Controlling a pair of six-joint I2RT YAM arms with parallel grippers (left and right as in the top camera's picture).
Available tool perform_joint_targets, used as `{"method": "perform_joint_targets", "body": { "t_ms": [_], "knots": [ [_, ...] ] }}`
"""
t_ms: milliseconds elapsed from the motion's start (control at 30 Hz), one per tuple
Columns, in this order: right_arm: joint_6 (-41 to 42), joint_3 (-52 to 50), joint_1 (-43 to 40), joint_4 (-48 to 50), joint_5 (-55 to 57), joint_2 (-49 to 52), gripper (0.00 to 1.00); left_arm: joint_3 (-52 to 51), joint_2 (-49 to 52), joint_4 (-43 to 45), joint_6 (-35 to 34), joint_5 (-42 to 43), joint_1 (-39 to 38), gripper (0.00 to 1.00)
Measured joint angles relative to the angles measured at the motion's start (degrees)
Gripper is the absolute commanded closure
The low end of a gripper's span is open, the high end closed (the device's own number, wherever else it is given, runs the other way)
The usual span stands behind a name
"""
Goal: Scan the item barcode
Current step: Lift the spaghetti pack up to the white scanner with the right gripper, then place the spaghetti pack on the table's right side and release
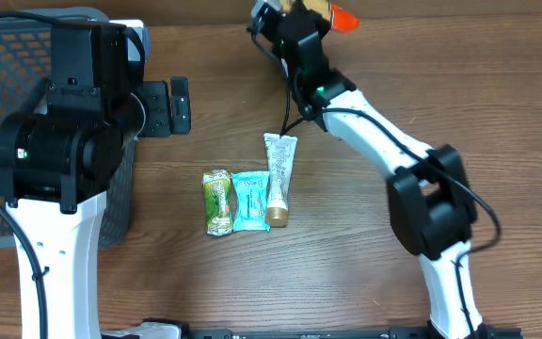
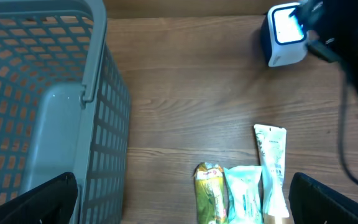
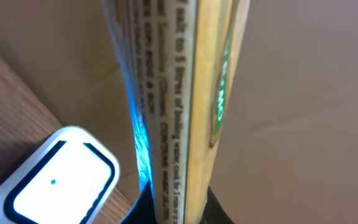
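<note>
Right gripper (image 1: 301, 21) clenched on a flat printed packet (image 3: 185, 93), which we see standing upright out of the jaws. Barcode scanner (image 3: 61, 174) lies just beside it, down-left of the pincer, window lit. Left gripper (image 1: 167, 105) gapes empty, well apart; right is nearer.

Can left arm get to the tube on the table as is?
Probably yes. Left tool is open and empty, bare table lies between it and the tube, right arm is away at the scanner. A teal packet crowds the tube's side.
</note>
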Motion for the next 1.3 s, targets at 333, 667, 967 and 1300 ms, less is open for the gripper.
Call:
{"method": "perform_joint_targets", "body": {
  "t_ms": [333,667,967,1300],
  "knots": [
    [-12.07,-0.02,-0.11,4.63,-2.38,6.71,0.96,0.00,0.00,0.00,0.02,0.00,0.00,0.00],
    [-13.73,-0.02,0.04,5.14,-2.51,6.71,0.96,0.00,0.00,0.00,0.00,0.00,0.00,0.00],
    [-11.63,0.00,0.42,1.86,-1.88,6.67,0.96,0.00,0.00,0.00,0.02,0.00,0.00,0.00],
    [9.38,-0.17,-0.87,-25.64,-3.17,-5.35,0.96,0.00,0.00,-0.02,0.02,0.00,0.00,0.00]
  ]
}}
